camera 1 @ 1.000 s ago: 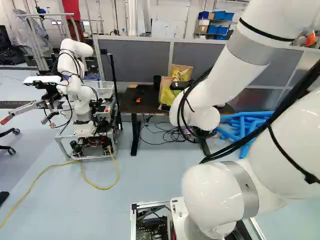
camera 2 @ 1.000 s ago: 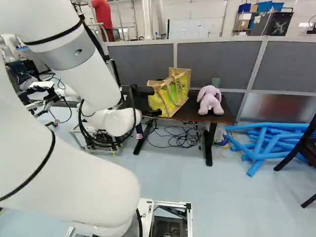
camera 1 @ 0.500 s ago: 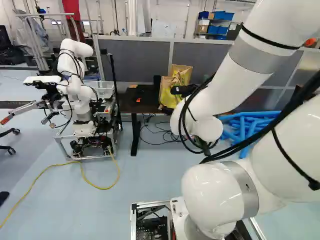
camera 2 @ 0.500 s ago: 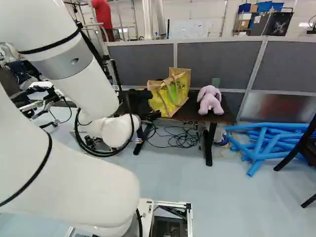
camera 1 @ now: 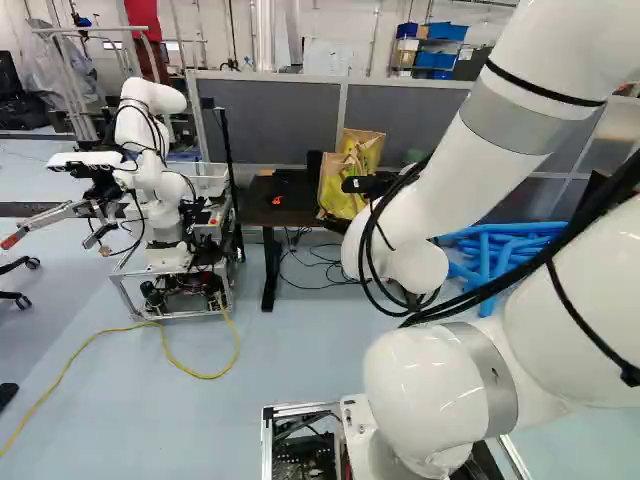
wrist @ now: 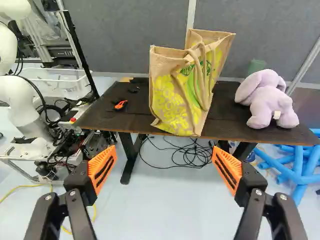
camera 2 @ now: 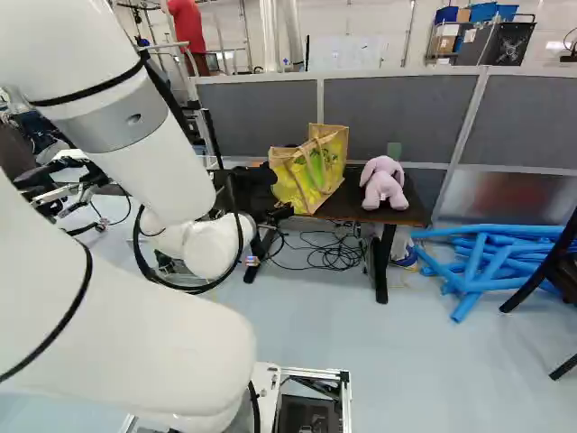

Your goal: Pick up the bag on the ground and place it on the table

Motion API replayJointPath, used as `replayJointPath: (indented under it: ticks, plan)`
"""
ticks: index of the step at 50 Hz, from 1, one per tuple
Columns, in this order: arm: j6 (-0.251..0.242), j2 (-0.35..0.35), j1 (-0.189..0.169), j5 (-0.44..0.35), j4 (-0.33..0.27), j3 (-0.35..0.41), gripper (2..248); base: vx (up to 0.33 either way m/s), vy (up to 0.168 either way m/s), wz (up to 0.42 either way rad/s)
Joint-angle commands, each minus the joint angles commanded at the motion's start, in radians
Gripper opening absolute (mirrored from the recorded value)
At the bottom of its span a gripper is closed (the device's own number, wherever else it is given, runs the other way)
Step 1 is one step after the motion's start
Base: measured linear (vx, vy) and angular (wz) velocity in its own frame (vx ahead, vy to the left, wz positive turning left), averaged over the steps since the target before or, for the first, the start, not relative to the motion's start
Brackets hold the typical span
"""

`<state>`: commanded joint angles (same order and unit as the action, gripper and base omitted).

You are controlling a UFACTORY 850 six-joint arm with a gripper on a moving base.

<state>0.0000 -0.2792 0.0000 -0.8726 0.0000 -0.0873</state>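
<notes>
At the right base view, my gripper shows as a dark shape beyond the white wrist, left of the bag; its fingertips are hidden there. From the wrist view, the gripper stands open with its orange pads far apart and nothing between them. The yellow-and-tan bag stands upright on the dark table, ahead of the gripper and apart from it. Its tan handles hang over the side facing me. No bag shows on the ground.
A lilac plush toy sits on the table beside the bag, and an orange-and-black tool lies on it. Cables coil on the floor beneath. Blue tubes are piled to the right. Another robot stands left.
My arm has shifted, drawing the wrist back and a little lower, leftward in the right base view. The bag, the toy and the base have stayed put.
</notes>
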Motion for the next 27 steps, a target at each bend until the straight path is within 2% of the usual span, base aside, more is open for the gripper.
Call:
replayJointPath:
  ticks: [27]
  plan:
    - [0.0,0.0,0.0,0.0,0.0,0.0,247,0.0,0.0,0.0]
